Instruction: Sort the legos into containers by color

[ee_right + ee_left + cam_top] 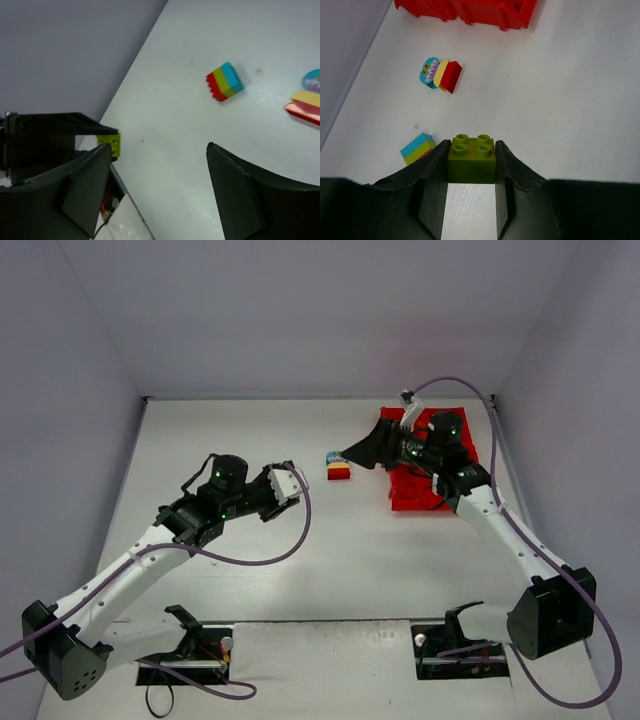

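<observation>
The left gripper [292, 486] squeezes a green brick [471, 161], up off the table [350, 560] and well apart from the red tray [485, 12]; the right gripper [159, 147] is wide open and empty; next, I think, hand the brick over to the right gripper and let go.

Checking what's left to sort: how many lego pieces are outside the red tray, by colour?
Green pieces: 2, counting the green brick in the left fingers
Red pieces: 2
Teal or blue pieces: 2
Yellow piece: 1
Total: 7
</observation>
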Tool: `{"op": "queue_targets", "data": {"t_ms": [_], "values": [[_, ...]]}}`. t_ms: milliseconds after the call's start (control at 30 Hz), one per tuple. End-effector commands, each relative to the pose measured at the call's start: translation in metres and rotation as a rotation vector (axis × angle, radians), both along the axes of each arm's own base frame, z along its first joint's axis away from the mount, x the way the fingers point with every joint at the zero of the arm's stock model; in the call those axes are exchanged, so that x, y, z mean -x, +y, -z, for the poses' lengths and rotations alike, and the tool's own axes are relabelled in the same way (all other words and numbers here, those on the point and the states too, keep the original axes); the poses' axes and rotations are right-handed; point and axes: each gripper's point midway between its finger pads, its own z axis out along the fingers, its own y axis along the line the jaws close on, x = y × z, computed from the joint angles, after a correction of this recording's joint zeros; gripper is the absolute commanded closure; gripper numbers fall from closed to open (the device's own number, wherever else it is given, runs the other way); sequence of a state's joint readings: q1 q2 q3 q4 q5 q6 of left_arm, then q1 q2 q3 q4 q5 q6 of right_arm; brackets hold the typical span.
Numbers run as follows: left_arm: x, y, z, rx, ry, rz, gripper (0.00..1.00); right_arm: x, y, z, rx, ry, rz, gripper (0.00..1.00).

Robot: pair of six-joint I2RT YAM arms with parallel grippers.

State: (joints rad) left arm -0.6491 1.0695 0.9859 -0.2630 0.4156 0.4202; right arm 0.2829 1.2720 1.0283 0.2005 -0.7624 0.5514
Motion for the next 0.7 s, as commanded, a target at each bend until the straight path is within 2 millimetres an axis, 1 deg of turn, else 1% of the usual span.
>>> {"op": "queue_targets", "data": {"t_ms": [0, 100, 133, 167, 200, 267, 300, 500, 533, 667], "values": [[0.0, -0.008, -0.036, 0.067, -0.143, 0.048, 0.83, 0.028, 0.04, -0.03, -0.081, -0.076, -0.149, 0.27], [0.0, -0.008, -0.033, 0.055, -0.165, 0.052, 0.83, 0.035, 0.059, -0.023, -0.072, -0.064, -0.176, 0.27], [0.0, -0.007, -0.032, 0.051, -0.172, 0.053, 0.83, 0.042, 0.07, -0.018, -0.068, -0.051, -0.204, 0.27], [0.0, -0.007, -0.034, 0.052, -0.179, 0.054, 0.83, 0.044, 0.075, -0.016, -0.067, -0.051, -0.212, 0.27], [0.001, -0.007, -0.033, 0.051, -0.178, 0.057, 0.83, 0.05, 0.084, -0.013, -0.063, -0.047, -0.232, 0.27], [0.001, -0.007, -0.032, 0.049, -0.186, 0.063, 0.83, 0.052, 0.093, -0.008, -0.059, -0.038, -0.244, 0.27], [0.002, -0.007, -0.032, 0.046, -0.191, 0.067, 0.83, 0.056, 0.101, -0.003, -0.053, -0.03, -0.254, 0.27], [0.004, -0.007, -0.033, 0.041, -0.215, 0.071, 0.83, 0.058, 0.12, 0.008, -0.046, -0.01, -0.27, 0.28], [0.003, -0.006, -0.032, 0.039, -0.217, 0.067, 0.83, 0.062, 0.126, 0.007, -0.051, -0.011, -0.285, 0.28], [0.003, -0.007, -0.033, 0.042, -0.218, 0.068, 0.83, 0.064, 0.134, 0.013, -0.041, -0.003, -0.292, 0.29]]}}
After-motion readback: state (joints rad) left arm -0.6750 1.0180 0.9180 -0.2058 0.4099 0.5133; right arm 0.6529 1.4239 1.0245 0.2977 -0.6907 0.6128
